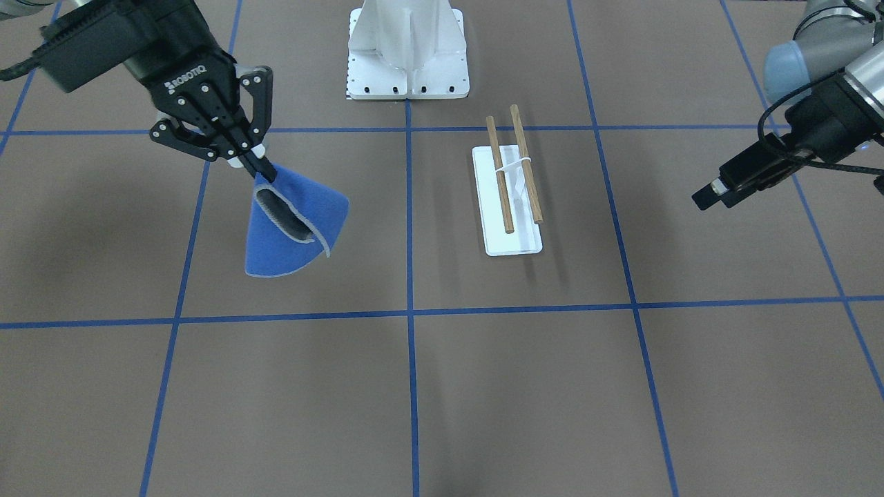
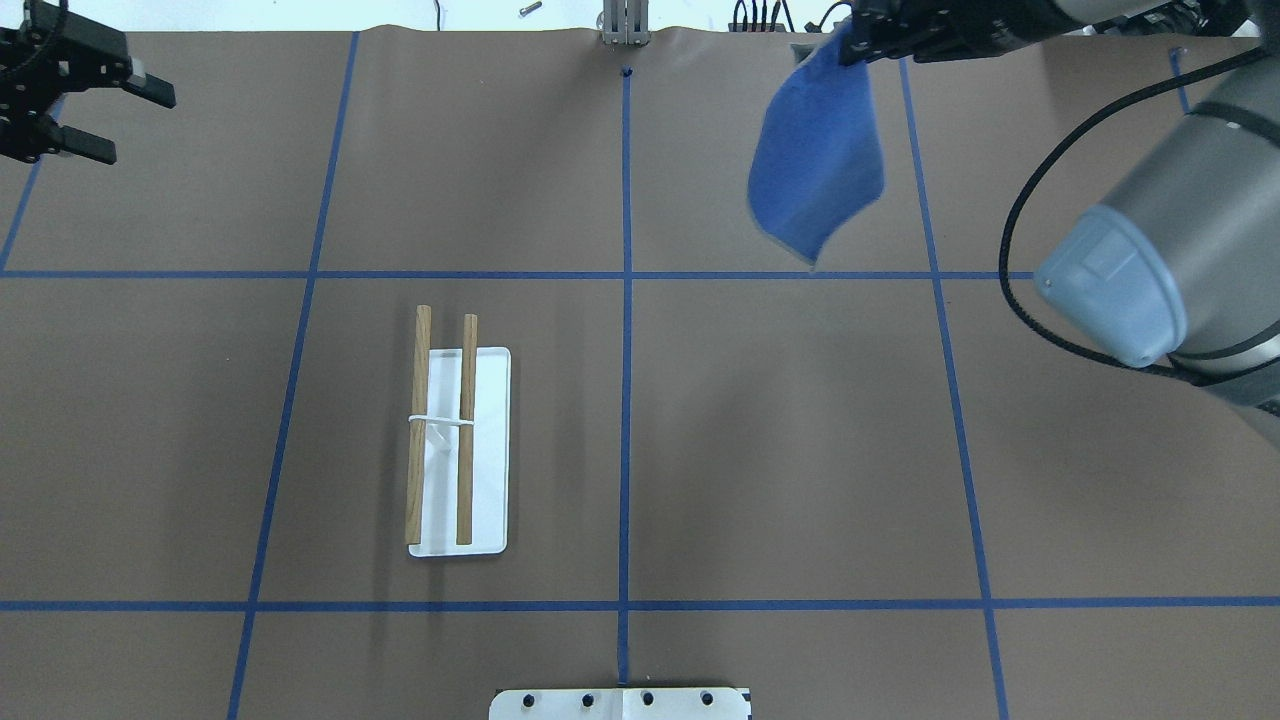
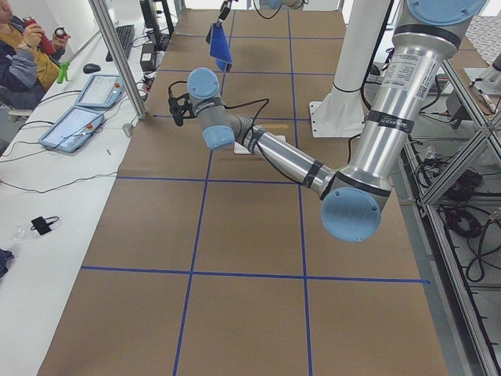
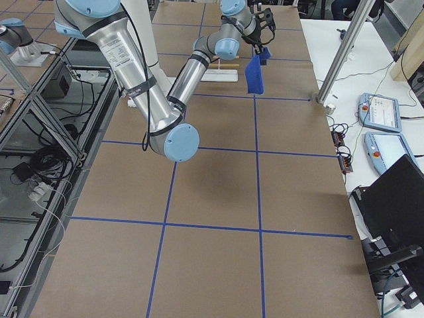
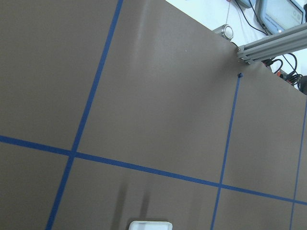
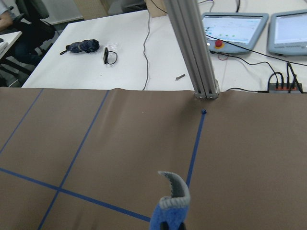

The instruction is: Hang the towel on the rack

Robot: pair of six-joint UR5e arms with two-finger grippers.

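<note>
Near the far edge of the table [image 2: 760,450], I read the right gripper [image 1: 261,168] clamped on the hanging towel [image 1: 293,235]. The left gripper [image 2: 125,125] is spread wide, holding nothing. The rack [image 1: 499,172] stands well apart.

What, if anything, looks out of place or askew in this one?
Nothing stands out. The rack stands upright and bare, its dowels parallel. The towel hangs clear of the table, pinched at one corner by the right hand, curled so some grey shows. The left hand is open, off to the side.
</note>
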